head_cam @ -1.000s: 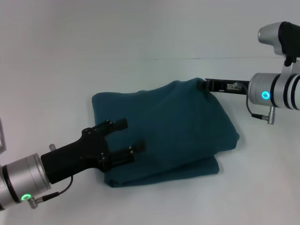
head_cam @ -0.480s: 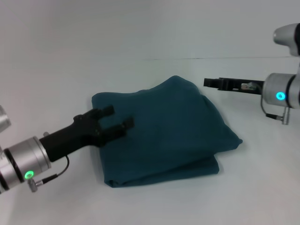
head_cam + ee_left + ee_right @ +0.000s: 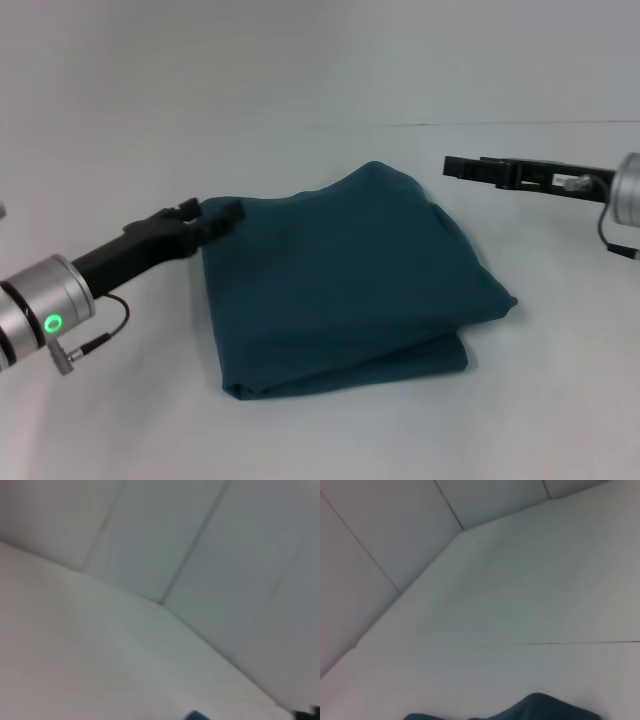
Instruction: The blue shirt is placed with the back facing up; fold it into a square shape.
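Note:
The blue shirt [image 3: 350, 285] lies folded into a rough square in the middle of the white table. It has several layers and a thick edge along its near side. My left gripper [image 3: 215, 214] is open and empty at the shirt's far left corner, low over the table. My right gripper [image 3: 462, 167] hovers apart from the shirt, to the right of its far corner, and holds nothing. A strip of the shirt shows in the right wrist view [image 3: 540, 707]. A tiny bit of it shows in the left wrist view [image 3: 196, 715].
The white table [image 3: 120, 420] runs back to a pale wall [image 3: 300, 60]. Nothing else lies on it in these views.
My left gripper has drawn back left off the shirt to its far left corner. My right gripper has let go of the shirt's far corner and moved away to the right. The shirt has settled.

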{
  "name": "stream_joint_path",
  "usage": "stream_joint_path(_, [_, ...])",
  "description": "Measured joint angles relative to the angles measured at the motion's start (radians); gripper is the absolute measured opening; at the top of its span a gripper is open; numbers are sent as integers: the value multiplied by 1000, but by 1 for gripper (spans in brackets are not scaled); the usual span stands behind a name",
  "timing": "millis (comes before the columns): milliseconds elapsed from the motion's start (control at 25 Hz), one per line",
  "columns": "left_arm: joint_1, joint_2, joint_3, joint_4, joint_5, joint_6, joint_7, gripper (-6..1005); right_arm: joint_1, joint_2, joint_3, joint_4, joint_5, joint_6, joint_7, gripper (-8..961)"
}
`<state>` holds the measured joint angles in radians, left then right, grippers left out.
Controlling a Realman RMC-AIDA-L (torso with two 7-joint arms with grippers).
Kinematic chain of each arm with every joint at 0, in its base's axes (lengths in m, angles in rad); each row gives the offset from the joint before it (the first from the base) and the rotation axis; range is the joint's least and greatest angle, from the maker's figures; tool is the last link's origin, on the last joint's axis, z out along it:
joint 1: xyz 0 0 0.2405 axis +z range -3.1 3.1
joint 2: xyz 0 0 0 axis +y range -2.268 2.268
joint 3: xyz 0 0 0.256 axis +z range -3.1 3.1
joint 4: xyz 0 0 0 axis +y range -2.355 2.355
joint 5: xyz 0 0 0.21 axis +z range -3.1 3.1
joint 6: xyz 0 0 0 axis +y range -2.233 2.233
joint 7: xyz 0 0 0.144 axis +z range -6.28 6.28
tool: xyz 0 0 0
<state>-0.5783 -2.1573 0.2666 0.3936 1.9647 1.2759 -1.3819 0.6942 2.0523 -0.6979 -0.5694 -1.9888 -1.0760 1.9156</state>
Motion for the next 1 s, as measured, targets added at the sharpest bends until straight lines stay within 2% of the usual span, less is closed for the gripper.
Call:
stream_joint_path(120, [-14, -2, 9, 23, -6, -105, -104, 870, -16, -9, 0, -1, 19, -15, -1, 756])
stream_joint_path(360, [-39, -3, 41, 19, 1, -257, -168, 869, -15, -16, -9, -1, 19, -18, 0, 758])
stream_joint_path(1000, [-95, -7, 147, 2, -6, -430, -161, 864, -10, -8, -11, -3, 20, -17, -15, 747])
